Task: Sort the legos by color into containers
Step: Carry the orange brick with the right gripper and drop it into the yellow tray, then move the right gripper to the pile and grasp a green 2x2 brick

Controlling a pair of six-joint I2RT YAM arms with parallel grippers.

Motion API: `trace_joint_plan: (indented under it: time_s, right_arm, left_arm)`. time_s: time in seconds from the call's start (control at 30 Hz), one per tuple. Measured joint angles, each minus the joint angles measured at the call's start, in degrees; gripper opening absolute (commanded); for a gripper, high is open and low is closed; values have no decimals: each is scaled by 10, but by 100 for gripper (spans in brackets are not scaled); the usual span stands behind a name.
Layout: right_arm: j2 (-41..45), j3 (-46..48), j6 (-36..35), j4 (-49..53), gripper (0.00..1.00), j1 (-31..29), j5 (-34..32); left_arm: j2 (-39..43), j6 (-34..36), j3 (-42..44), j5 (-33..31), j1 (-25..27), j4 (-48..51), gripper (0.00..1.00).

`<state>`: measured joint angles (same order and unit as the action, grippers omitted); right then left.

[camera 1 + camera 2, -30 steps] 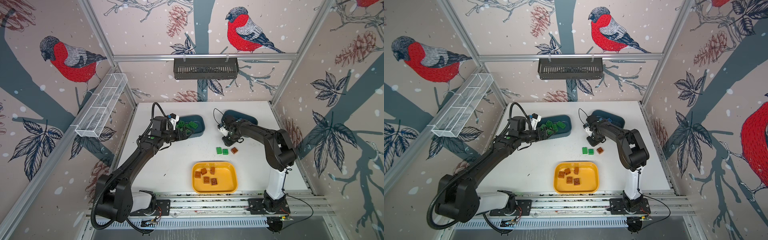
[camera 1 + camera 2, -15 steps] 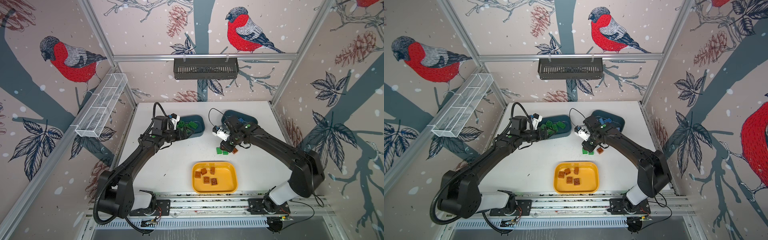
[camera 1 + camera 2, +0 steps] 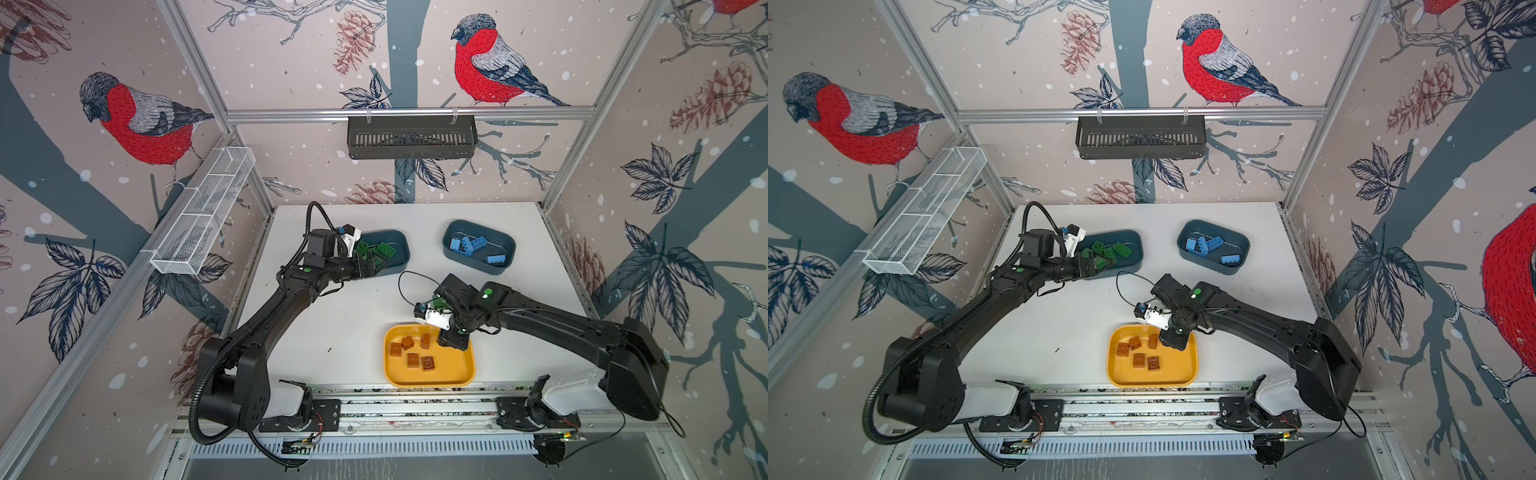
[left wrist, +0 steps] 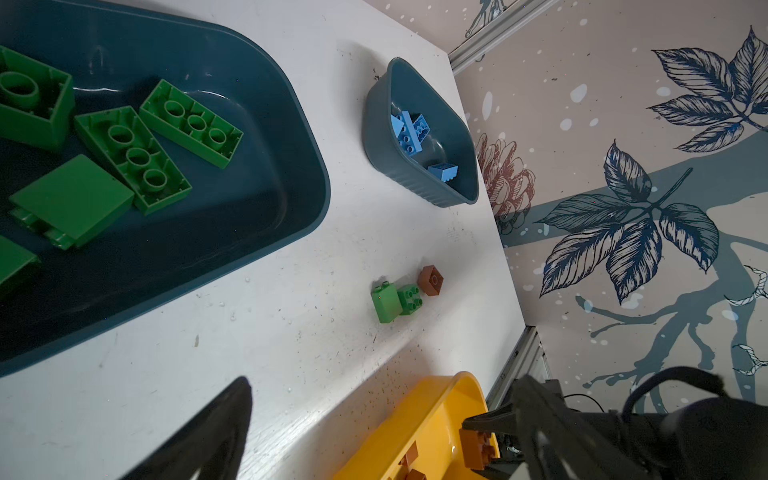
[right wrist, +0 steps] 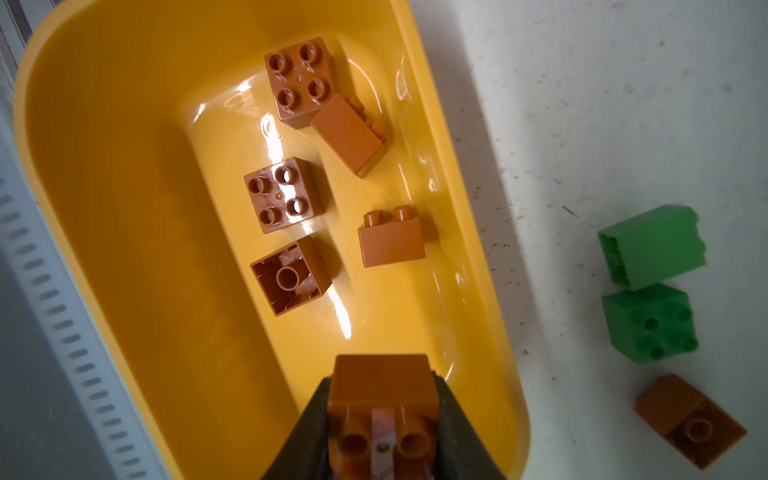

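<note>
White tabletop [image 3: 332, 324]. A yellow rounded-rectangular plastic tray [image 3: 457, 374] sits at the near edge, right of middle. Five small brown studded plastic bricks [image 5: 286, 199] lie loose in it: two studs-up, one hollow side up, two on their sides. The right claw [image 5: 384, 399] hangs over the tray's far-right corner, clamped on a sixth brown square brick [image 5: 380, 374] by two opposite faces. That brick is clear of the tray floor. A dark teal rounded plastic tub [image 3: 403, 253] stands toward the far-left corner and holds several green bricks [image 4: 162, 160], square and oblong, most lying hollow side up. The left claw [image 3: 368, 266] hangs over this tub's near-left end, spread wide and holding nothing. A second dark teal tub [image 3: 505, 266] stands toward the far-right corner with several light blue bricks [image 3: 478, 243] inside. Unsorted on the bare tabletop, between the second tub and the tray, are two green square bricks [image 4: 384, 301] touching each other, one on its side and one studs-up, and a lone brown brick [image 5: 690, 419] just beside them.
</note>
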<state>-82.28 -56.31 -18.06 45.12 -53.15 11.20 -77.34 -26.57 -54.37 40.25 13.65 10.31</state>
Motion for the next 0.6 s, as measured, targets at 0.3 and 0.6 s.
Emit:
trace_joint_plan:
  time_s: [0.3, 0.6]
  right_arm:
    - [-36, 15, -17, -28, 66, -25, -22]
    - [-3, -64, -10, -31, 70, 101, 8]
  left_arm:
    - [26, 1, 0, 0, -9, 12, 97]
    - [45, 1, 11, -3, -11, 24, 97]
